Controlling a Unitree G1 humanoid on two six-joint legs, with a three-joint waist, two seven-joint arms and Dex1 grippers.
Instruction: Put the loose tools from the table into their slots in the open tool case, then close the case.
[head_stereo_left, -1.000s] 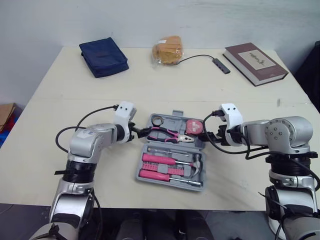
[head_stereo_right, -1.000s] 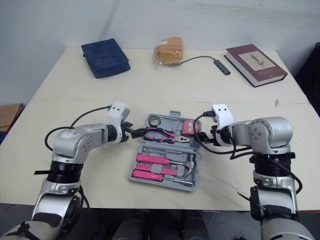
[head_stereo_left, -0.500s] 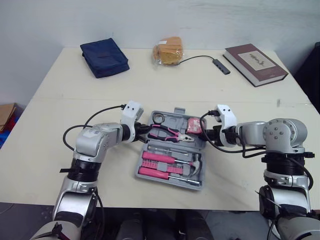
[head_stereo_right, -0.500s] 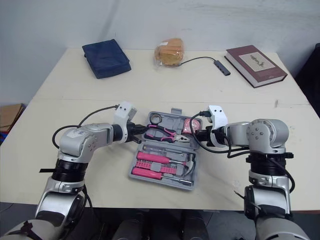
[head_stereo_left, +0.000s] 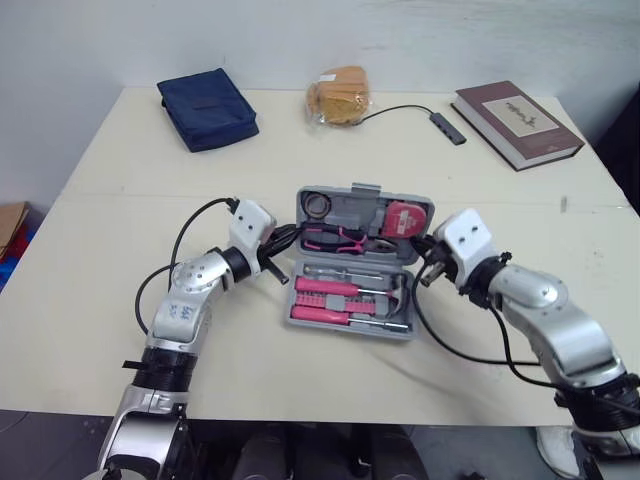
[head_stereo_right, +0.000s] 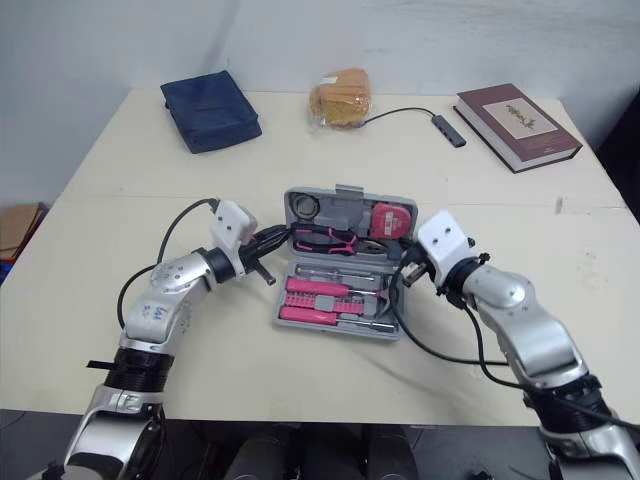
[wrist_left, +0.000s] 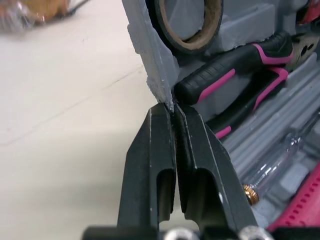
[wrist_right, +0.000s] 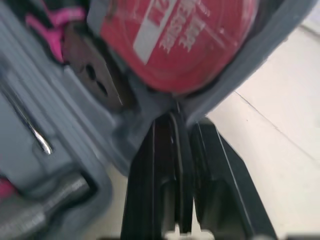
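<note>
- The left arm bends in from the left, forearm level, and its left gripper (wrist_left: 172, 107) is pinched nearly flat on the left edge of the lid (head_stereo_left: 345, 196).
- The right arm reaches in from the right, its right gripper (wrist_right: 175, 117) clamped on the lid's right edge beside the tape measure (head_stereo_left: 405, 218).
- The tool case (head_stereo_left: 350, 331) sits mid-table (head_stereo_left: 300, 150) with its lid tilted up (pliers (head_stereo_left: 340, 238) slotted inside).

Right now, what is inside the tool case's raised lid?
The lid holds a black tape roll, pink-handled pliers and a red tape measure. The moulded slots beneath each tool are covered by the tools themselves.
</note>
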